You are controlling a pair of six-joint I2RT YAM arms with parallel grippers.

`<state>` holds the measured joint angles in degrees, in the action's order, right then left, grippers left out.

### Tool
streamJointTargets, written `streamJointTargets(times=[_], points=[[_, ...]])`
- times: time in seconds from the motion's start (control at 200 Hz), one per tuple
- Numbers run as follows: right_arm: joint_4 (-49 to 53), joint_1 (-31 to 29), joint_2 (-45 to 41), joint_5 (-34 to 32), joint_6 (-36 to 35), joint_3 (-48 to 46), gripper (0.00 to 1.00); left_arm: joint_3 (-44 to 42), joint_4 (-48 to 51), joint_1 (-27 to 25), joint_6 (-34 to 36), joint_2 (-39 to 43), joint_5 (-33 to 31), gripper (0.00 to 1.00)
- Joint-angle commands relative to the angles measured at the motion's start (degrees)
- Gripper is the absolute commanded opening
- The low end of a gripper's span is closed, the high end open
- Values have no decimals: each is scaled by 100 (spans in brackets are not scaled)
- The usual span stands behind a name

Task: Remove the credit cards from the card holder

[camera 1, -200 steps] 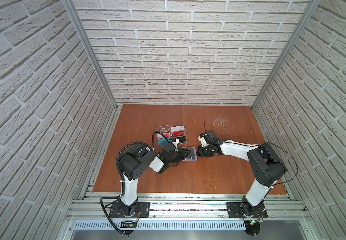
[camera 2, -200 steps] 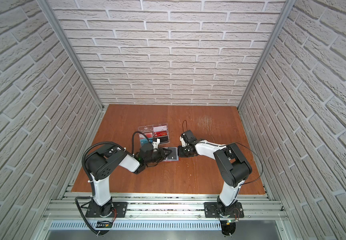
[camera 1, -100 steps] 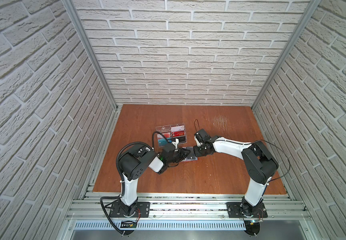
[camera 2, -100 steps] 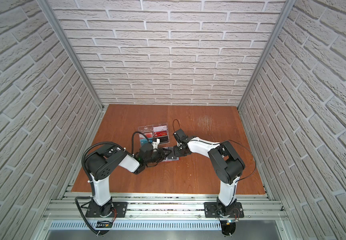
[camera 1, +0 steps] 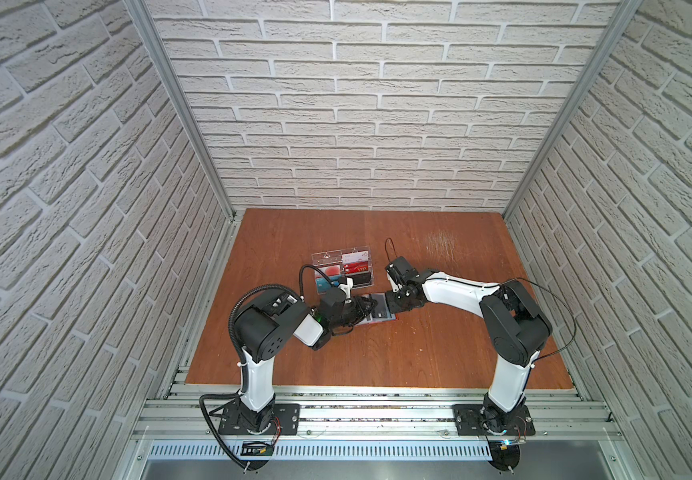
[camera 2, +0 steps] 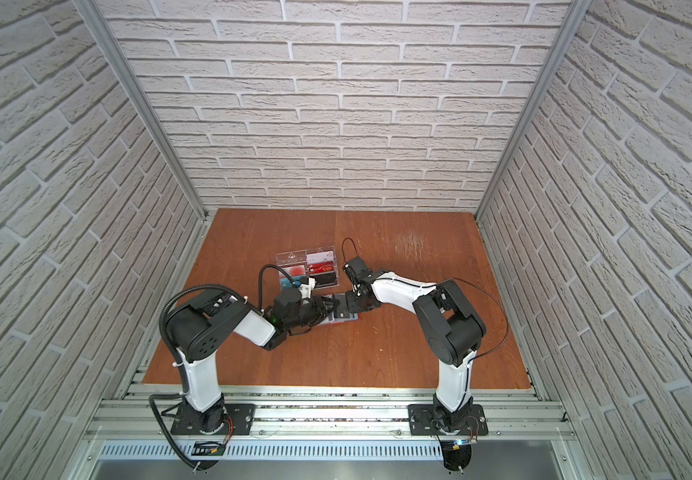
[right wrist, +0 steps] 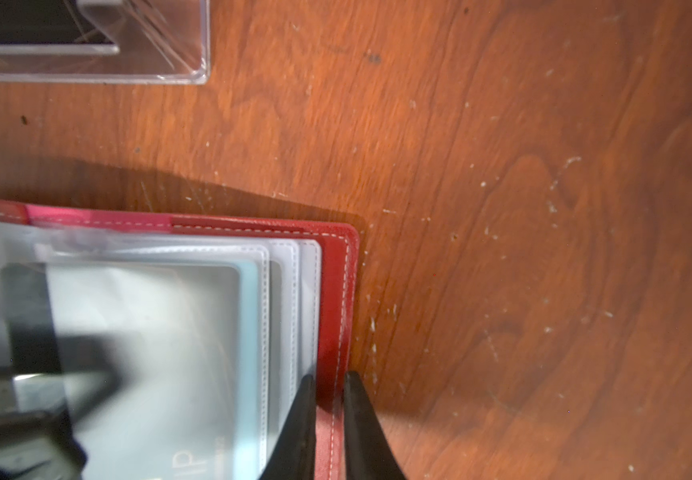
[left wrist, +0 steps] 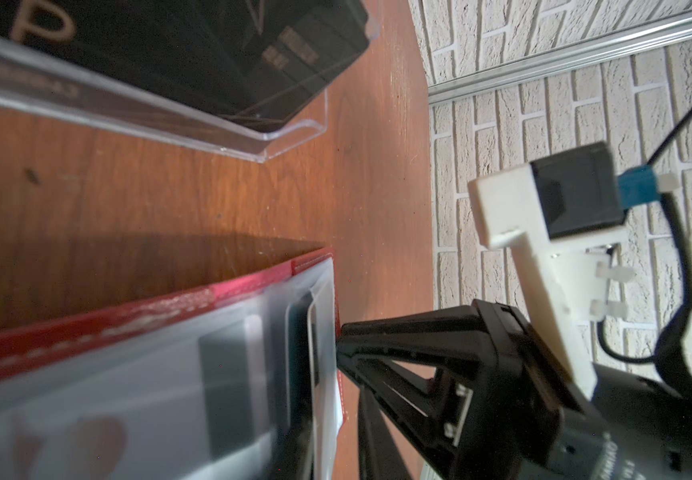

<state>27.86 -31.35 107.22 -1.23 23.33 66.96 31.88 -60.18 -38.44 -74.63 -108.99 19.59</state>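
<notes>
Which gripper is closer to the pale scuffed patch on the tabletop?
Right. The right gripper, fingers on the card holder's outer edge, lies nearer the scuffed patch; the left gripper is at the holder's opposite side, farther off.

Overall light: we see both top views bright and even, lit from above.
Edges: the brick walls (camera 1: 86, 166) bow outward toward the corners.
Shadows: faint on the wooden table (camera 1: 419, 353) from above; we find a dark one beside the card holder (right wrist: 336, 266) in the wrist views.
Glare: pale sheen on its plastic sleeves (right wrist: 148, 311) and the acrylic tray (left wrist: 252, 145).
Focus: near the left wrist camera the card holder smears; we read the table grain sharply.
</notes>
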Motion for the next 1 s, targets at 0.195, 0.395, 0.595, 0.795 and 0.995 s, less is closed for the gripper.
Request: streamJointTargets(times=[0.195,0.395,0.595,0.795,0.995], points=[[203,5,365,-175,-59,-130,15,-127,-512,99,64,211,40,18],[137,6,327,-56,-58,-163,15,-221,-408,141,176,317,62,15],[71,6,296,59,-61,-196,15,-243,-184,148,338,402,66,9],[27,2,240,118,-66,-222,15,-243,7,173,466,467,115,1],[18,9,207,156,-74,-253,15,-183,654,248,818,704,271,0]])
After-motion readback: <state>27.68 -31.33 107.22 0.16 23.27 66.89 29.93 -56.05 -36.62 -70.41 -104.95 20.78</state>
